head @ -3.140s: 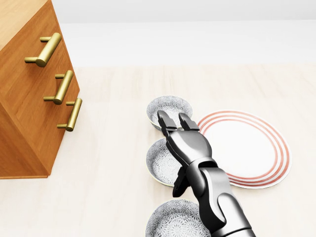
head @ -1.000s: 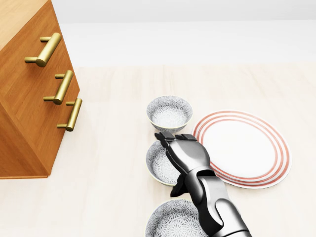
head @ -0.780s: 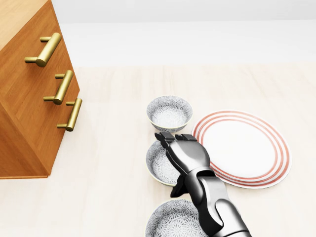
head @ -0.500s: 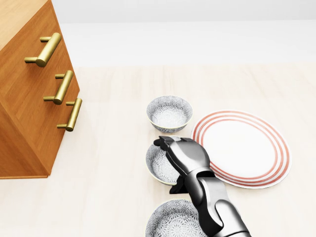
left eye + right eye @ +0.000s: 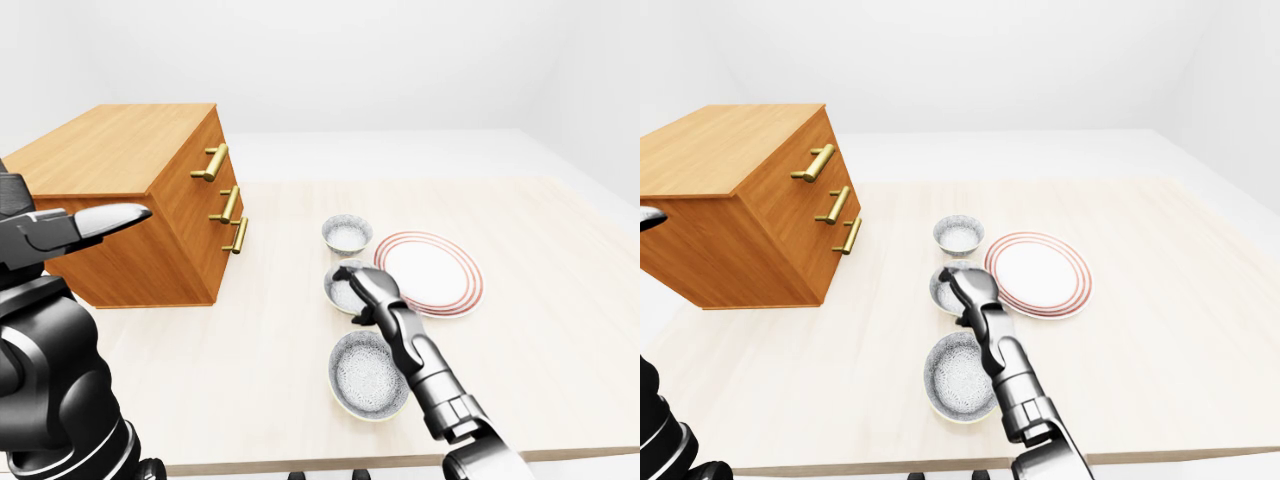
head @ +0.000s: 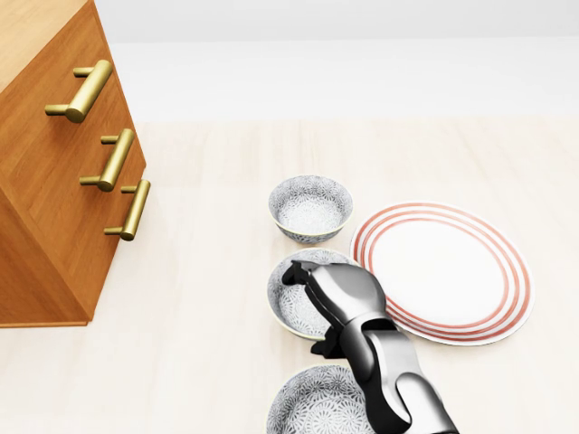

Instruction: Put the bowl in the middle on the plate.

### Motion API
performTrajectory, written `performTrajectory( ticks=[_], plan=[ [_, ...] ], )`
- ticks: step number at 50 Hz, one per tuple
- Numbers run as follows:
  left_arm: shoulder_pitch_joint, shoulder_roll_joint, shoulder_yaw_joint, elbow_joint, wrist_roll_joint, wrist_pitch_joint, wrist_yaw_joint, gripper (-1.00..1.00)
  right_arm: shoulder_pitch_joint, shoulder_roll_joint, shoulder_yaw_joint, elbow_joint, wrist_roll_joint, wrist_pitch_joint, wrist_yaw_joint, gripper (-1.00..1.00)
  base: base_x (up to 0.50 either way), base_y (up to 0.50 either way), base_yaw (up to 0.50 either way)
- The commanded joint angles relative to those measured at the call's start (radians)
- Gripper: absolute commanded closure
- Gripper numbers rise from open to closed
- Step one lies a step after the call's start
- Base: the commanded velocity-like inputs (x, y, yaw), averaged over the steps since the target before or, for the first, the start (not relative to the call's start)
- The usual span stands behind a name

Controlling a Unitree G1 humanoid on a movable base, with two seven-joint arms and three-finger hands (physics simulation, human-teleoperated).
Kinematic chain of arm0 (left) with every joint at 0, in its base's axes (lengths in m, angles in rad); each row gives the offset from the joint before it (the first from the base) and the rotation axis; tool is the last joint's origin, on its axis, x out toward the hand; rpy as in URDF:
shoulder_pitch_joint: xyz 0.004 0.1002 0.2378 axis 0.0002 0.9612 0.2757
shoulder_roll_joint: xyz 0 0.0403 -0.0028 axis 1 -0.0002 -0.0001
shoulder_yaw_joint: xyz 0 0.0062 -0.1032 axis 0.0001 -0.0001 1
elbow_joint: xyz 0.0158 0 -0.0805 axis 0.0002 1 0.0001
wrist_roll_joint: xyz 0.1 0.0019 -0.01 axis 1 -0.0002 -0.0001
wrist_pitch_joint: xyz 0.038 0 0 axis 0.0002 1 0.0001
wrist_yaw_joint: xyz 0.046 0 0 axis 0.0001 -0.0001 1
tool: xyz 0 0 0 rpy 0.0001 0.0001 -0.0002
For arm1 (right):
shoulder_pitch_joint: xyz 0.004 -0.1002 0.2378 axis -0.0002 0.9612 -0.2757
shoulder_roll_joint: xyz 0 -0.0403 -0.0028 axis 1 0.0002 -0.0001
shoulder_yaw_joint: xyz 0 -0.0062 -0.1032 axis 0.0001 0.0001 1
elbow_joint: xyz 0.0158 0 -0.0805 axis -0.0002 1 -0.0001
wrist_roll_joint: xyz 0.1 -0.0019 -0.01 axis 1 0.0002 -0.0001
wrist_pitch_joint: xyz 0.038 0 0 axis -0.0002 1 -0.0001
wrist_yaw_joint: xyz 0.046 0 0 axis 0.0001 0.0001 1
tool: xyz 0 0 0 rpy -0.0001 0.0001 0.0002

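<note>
Middle bowl (image 6: 288, 306): patterned grey-white, on the table (image 6: 208, 362), second in a column of three bowls that runs top to bottom through the head view. It sits off the plate, just beside the plate's left edge. Whether the two rims touch is hidden under the hand.

Right hand (image 6: 342, 291): lies over the right half of the middle bowl. The fingers (image 6: 298, 271) are curled down over the rim into the bowl, with the thumb tucked against the outside of the lower rim, but the grip is not yet closed round the rim. The forearm runs off to the bottom of the head view, crossing the right edge of the near bowl (image 6: 312, 405).

Far bowl (image 6: 310, 208): same pattern, upright, just above the middle bowl, with a narrow gap between them.

Plate (image 6: 452, 262): white with red rings, flat on the table, nothing on it.

Wooden drawer chest (image 6: 54, 208): at the left, well apart from the bowls, with three brass handles (image 6: 116, 159).

Left hand (image 5: 75, 228): raised at the far left of the left-eye view, well away from the bowls; cannot tell how its fingers stand.
</note>
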Motion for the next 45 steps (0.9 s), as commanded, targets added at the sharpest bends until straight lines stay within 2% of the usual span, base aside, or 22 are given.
performTrajectory(
  ticks=[1, 15, 16, 20, 22, 24, 25, 29, 30, 31, 32, 35, 45],
  plan=[
    [-0.002, 0.002, 0.001, -0.002, -0.002, 0.000, 0.003, -1.00, 0.027, -0.001, 0.002, -0.039, -0.008, 0.006, 0.021, -0.24, 0.00, 0.00, 0.00],
    [0.000, 0.001, 0.001, -0.004, -0.002, 0.000, 0.003, -1.00, 0.101, 0.000, 0.010, -0.120, -0.013, 0.010, 0.047, -0.07, 0.00, 0.00, 0.00],
    [0.000, 0.001, 0.001, -0.005, -0.002, 0.000, 0.004, -1.00, 0.105, -0.001, 0.010, -0.125, -0.015, 0.011, 0.048, 0.09, 0.00, 0.00, 0.00],
    [0.001, 0.001, 0.001, -0.006, -0.002, 0.000, 0.004, -1.00, 0.104, 0.000, 0.009, -0.125, -0.015, 0.011, 0.049, 0.15, 0.00, 0.00, 0.00],
    [0.002, 0.001, 0.001, -0.006, -0.001, 0.000, 0.004, -1.00, 0.101, 0.000, 0.008, -0.120, -0.013, 0.010, 0.047, 0.26, 0.00, 0.00, 0.00],
    [0.002, 0.000, 0.001, -0.006, -0.001, 0.000, 0.004, -1.00, 0.101, 0.000, 0.008, -0.119, -0.013, 0.010, 0.047, 0.26, 0.00, 0.00, 0.00],
    [0.002, 0.000, 0.002, -0.006, -0.002, 0.000, 0.004, -1.00, 0.102, 0.000, 0.009, -0.119, -0.014, 0.010, 0.047, 0.56, 0.00, 0.00, 0.00],
    [0.004, -0.001, 0.001, -0.006, 0.000, 0.000, 0.003, -1.00, 0.101, 0.000, 0.008, -0.119, -0.013, 0.010, 0.046, 0.59, 0.00, 0.00, 0.00],
    [0.003, -0.001, 0.002, -0.008, -0.002, 0.000, 0.003, -1.00, 0.102, 0.000, 0.009, -0.120, -0.013, 0.009, 0.046, 0.76, 0.00, 0.00, 0.00],
    [0.003, -0.001, 0.002, -0.008, -0.002, 0.000, 0.003, -1.00, 0.102, 0.000, 0.009, -0.120, -0.013, 0.009, 0.047, 0.76, 0.00, 0.00, 0.00],
    [0.003, -0.001, 0.003, -0.008, -0.002, 0.000, 0.003, -1.00, 0.102, -0.001, 0.008, -0.121, -0.013, 0.009, 0.047, 0.95, 0.00, 0.00, 0.00],
    [0.003, -0.001, 0.002, -0.007, -0.001, 0.000, 0.003, -1.00, 0.102, -0.001, 0.007, -0.124, -0.012, 0.009, 0.050, 1.00, 0.00, 0.00, 0.00],
    [0.000, 0.001, 0.003, -0.005, -0.002, 0.000, 0.006, -1.00, 0.105, -0.003, 0.006, -0.153, -0.015, 0.012, 0.064, 1.00, 0.00, 0.00, 0.00]
  ],
)
